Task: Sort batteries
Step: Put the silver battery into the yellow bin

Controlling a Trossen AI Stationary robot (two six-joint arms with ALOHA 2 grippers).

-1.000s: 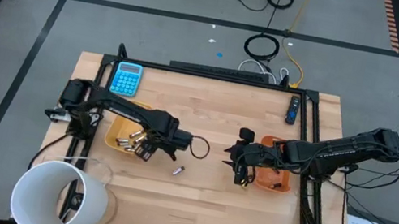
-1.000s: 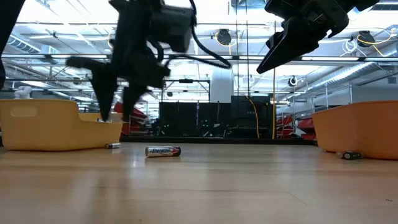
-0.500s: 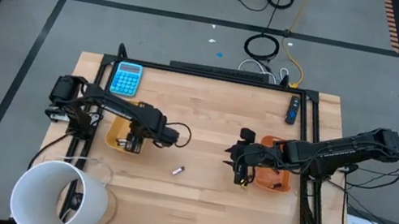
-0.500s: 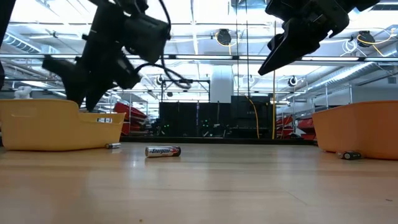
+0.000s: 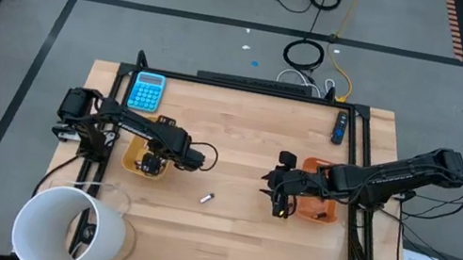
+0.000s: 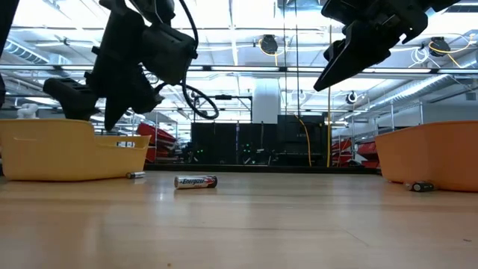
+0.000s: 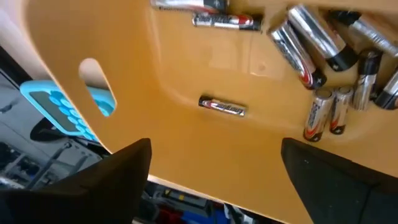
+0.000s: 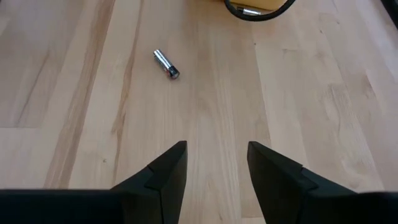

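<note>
The left gripper (image 5: 149,165) hovered over the left tray (image 7: 186,56), centre-left in the high view, jaws apart, seemingly empty. One loose battery (image 5: 207,199) lay mid-frame on the table (image 5: 219,252); the right gripper (image 8: 214,168), jaws apart, was not lined up over it.

Two dark jointed arms, looping black cables, blunt black fingers (image 8: 168,174).
</note>
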